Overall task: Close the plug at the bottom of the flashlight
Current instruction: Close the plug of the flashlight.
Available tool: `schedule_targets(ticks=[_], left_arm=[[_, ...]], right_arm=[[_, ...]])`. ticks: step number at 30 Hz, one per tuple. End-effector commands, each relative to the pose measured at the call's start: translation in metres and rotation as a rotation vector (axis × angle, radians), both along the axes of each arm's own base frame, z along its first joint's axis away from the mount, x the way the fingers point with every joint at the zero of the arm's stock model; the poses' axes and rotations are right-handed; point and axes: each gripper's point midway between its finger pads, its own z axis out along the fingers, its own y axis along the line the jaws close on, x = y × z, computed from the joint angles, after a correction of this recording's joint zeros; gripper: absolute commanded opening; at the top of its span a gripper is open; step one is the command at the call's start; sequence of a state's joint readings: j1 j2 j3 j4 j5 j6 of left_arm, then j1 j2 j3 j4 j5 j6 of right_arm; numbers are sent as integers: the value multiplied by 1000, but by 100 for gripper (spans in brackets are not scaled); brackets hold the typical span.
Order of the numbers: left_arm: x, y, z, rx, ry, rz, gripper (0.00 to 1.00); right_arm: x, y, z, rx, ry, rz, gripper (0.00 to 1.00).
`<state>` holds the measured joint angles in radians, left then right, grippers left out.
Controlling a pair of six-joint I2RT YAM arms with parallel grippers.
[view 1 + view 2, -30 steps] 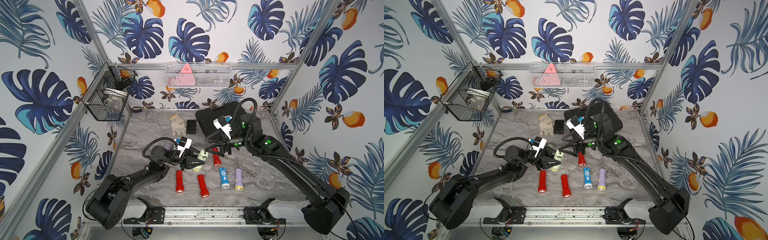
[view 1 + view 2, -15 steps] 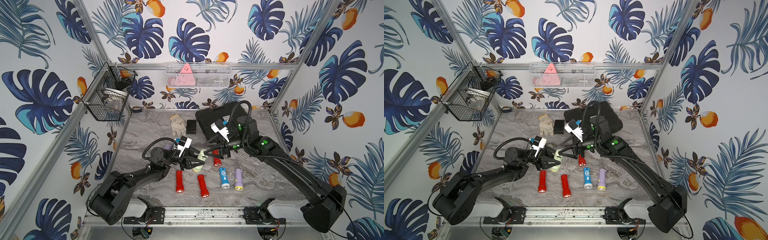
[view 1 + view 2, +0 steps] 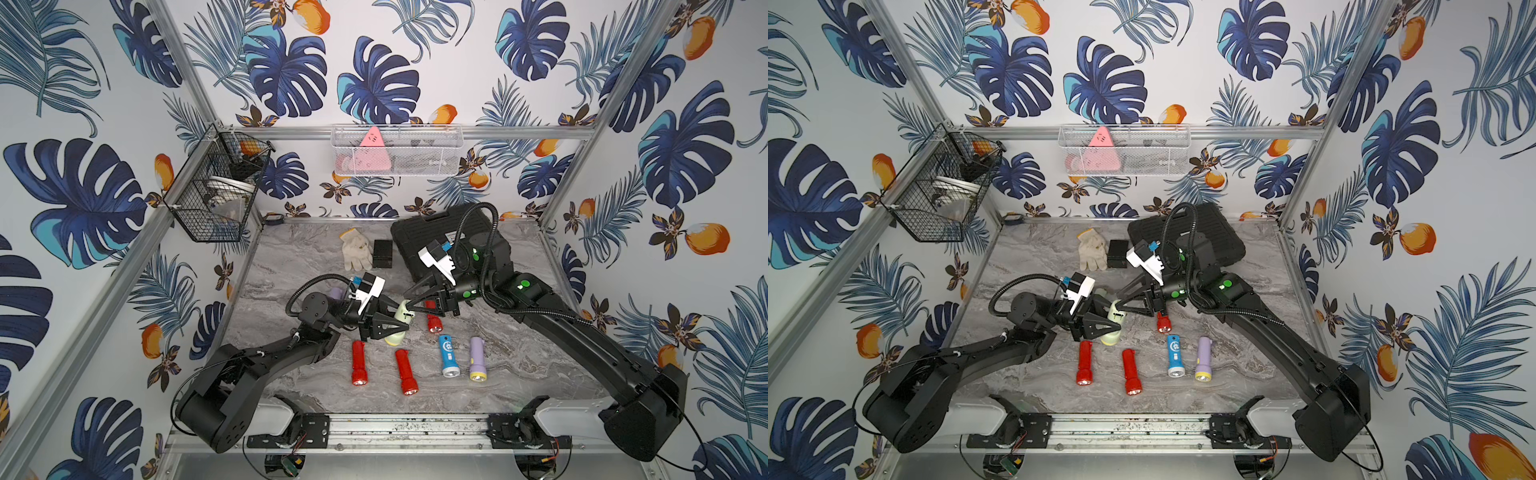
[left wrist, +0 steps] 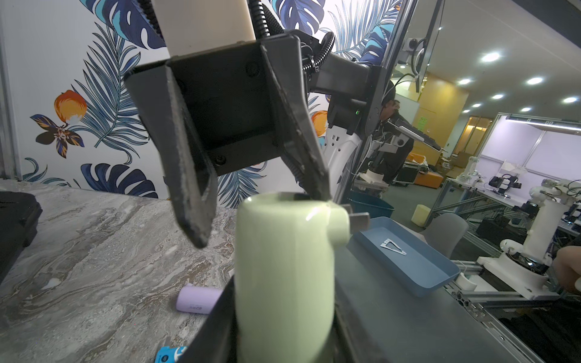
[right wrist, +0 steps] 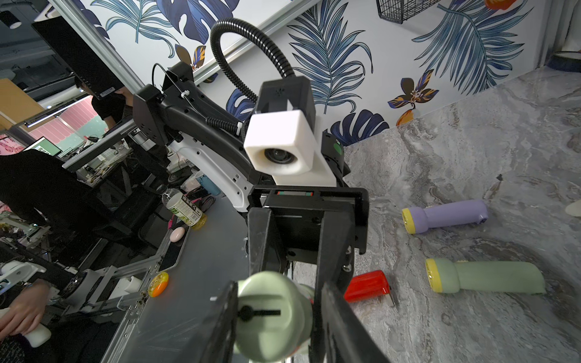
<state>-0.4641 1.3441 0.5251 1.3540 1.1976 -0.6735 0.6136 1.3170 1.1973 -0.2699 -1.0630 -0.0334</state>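
Note:
A pale green flashlight [image 3: 404,312] [image 3: 1115,316] is held tilted up off the table, with my left gripper [image 3: 386,326] [image 3: 1100,326] shut on its body [image 4: 283,267]. Its bottom end [image 5: 270,314] points at my right gripper [image 3: 409,304] [image 3: 1120,305]. That gripper [image 5: 279,289] is open, and its two fingers straddle the bottom end. In the left wrist view one right fingertip [image 4: 319,191] touches the top of the end, while the other fingertip [image 4: 196,226] stands clear beside it. The plug's grey prong [image 4: 358,221] sticks out sideways from the end.
Two red flashlights [image 3: 358,362] [image 3: 405,371], a blue one [image 3: 448,355] and a purple one [image 3: 477,358] lie near the front. A third red one [image 3: 432,321] lies under the right gripper. A glove [image 3: 356,250], a small black box [image 3: 382,253] and a black case [image 3: 419,232] are at the back.
My right gripper has moved left onto the flashlight's bottom end, and its jaws have narrowed around it. The left arm and the flashlight have stayed put.

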Motion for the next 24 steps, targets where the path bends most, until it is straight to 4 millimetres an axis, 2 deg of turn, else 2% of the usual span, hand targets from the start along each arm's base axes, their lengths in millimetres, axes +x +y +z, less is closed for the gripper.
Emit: schedule_targets(ticks=[1, 8, 10, 16, 21, 24], left_arm=[[0, 3, 19, -58, -113, 44, 0], [2, 5, 22, -51, -138, 80, 0], [3, 5, 22, -43, -147, 96, 0], [4, 7, 22, -11, -174, 129, 0], [3, 8, 24, -8, -188, 143, 0], [3, 8, 26, -6, -194, 149, 0]], right_arm=[[9, 2, -24, -74, 31, -57, 40], [9, 4, -30, -84, 58, -59, 28], [9, 4, -33, -98, 67, -62, 22], [11, 3, -35, -106, 74, -76, 14], [11, 4, -33, -106, 72, -69, 1], [12, 5, -32, -108, 70, -69, 0]])
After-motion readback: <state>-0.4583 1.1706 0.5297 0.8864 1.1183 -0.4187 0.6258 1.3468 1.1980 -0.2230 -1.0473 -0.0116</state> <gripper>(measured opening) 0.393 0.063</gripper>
